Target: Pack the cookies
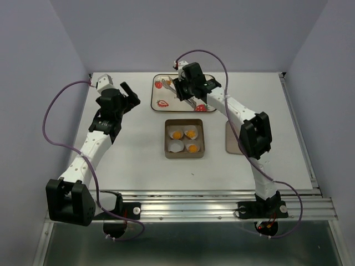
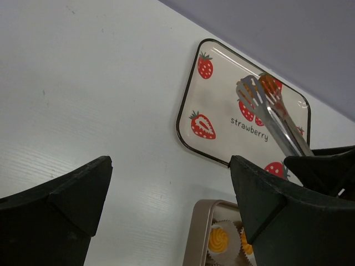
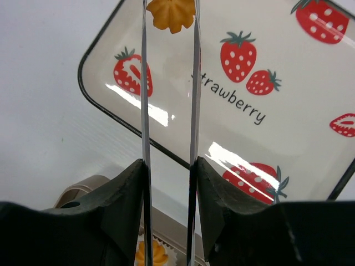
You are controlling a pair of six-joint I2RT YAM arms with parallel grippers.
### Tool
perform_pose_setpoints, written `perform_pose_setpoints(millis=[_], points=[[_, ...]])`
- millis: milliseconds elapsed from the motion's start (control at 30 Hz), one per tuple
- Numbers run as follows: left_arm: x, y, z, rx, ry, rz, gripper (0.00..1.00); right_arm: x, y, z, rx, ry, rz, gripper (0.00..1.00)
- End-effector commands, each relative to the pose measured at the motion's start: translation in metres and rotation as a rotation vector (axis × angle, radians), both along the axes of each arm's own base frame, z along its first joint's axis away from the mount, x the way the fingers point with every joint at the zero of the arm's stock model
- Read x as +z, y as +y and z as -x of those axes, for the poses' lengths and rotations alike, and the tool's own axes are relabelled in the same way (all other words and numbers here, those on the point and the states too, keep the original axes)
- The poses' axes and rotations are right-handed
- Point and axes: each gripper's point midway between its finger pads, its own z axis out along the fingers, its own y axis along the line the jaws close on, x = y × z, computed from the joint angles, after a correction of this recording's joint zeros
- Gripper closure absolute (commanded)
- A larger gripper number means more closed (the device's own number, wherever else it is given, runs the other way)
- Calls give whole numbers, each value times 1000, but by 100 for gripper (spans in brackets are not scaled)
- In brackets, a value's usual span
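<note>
my right claw [image 3: 169, 177] is squeezed tight on the tongs [image 3: 145, 111], pinching a cookie [image 3: 171, 14] above the strawberry tray [image 3: 310, 127]; three cookies [image 1: 191, 133] sit in the tin [image 1: 184, 121], left claw [image 2: 171, 166] gaping wide over the tabletop [image 2: 83, 83]

The left arm [image 1: 91, 144] reaches forward over the left side, elbow low, left gripper [image 2: 169, 166] tilted rightward with fingers [image 2: 55, 210] spread wide, holding nothing. The right arm [image 1: 244, 119] folds at its elbow and stretches forward to the middle, right gripper [image 3: 169, 163] clamped on tongs [image 2: 274, 119]
</note>
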Motion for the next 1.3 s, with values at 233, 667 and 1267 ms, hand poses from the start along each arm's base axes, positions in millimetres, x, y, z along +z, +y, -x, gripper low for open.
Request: perform_pose_setpoints(millis=[233, 667, 1267], points=[[20, -3, 5, -14, -77, 19, 1, 80, -18, 53, 60, -82, -130, 63], [15, -11, -2, -67, -78, -1, 1, 68, -34, 209, 250, 93, -245, 61], [13, -9, -5, -59, -66, -19, 1, 16, -54, 283, 327, 341, -100, 61]])
